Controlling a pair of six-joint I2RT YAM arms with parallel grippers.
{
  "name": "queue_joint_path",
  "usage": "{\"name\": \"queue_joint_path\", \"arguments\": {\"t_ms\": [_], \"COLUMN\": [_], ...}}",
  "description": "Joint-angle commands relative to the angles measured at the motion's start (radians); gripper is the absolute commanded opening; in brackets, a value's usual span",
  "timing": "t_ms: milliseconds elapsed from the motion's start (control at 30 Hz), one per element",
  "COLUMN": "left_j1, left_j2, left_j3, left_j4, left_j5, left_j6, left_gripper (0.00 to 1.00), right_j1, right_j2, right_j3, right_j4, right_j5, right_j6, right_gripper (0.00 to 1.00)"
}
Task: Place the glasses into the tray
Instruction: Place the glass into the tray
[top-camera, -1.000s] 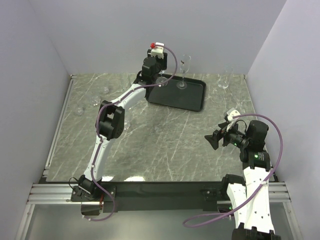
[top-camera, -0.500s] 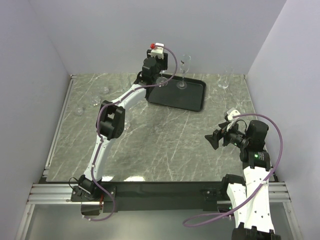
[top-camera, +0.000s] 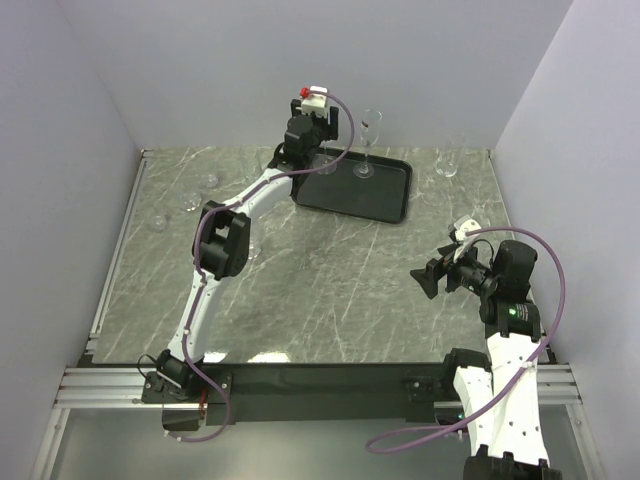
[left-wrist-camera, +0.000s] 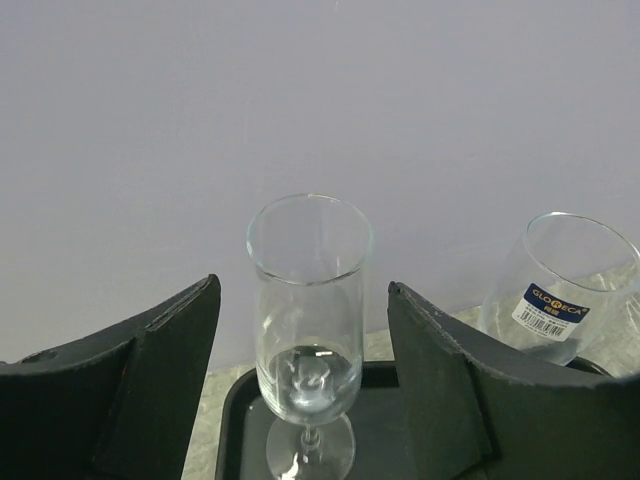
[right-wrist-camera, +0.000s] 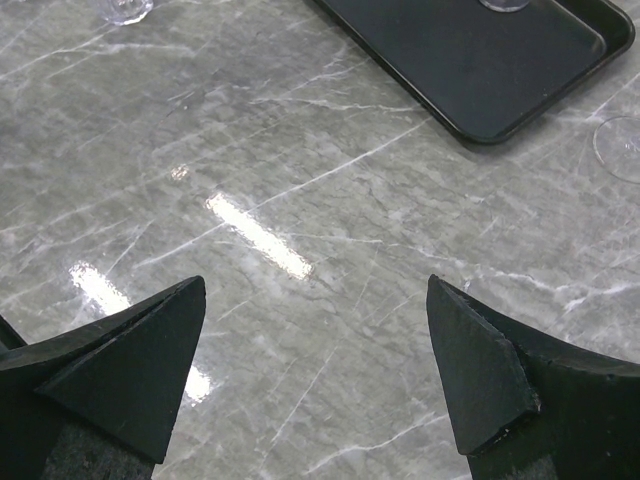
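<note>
Left gripper jaws stand spread either side of a stemmed flute, with a gap on both sides. The flute is upright on the black tray, near a labelled glass. We'd back out straight with the jaws kept wide, so neither finger clips the bowl and tips it into its neighbour. Right gripper jaws are wide apart, pinching nothing, over the marble table.

Grey marble tabletop — seemingly lilac walls
</note>
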Motion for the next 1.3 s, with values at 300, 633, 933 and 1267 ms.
{"name": "queue_joint_path", "arguments": {"t_ms": [300,633,933,1267], "left_j1": [0.0,-0.006,-0.004,-0.003], "left_j2": [-0.061,-0.227,-0.409,-0.755], "left_j3": [0.0,-0.159,-0.272,-0.558], "left_j4": [0.029,0.056,0.006,-0.054], "left_j5": [0.006,0.023,0.146,0.232], "left_j6": [-0.009,-0.005,-0.054,-0.1], "left_gripper": [0.77,0.88,0.93,0.99], "right_j1": [-0.009,-0.007,-0.013,-0.03], "right_j2": [0.003,-0.001,-0.012,-0.015], "right_j3": [0.045,0.036,0.025,0.017], "right_j4": [0.02,0.032,0.048,0.063], "right_j5": [0.01,0.027,0.05,0.069], "right_j6": [-0.01,-0.007,-0.008,-0.012], "right_gripper": [0.97,0.97,0.97,0.97]}}
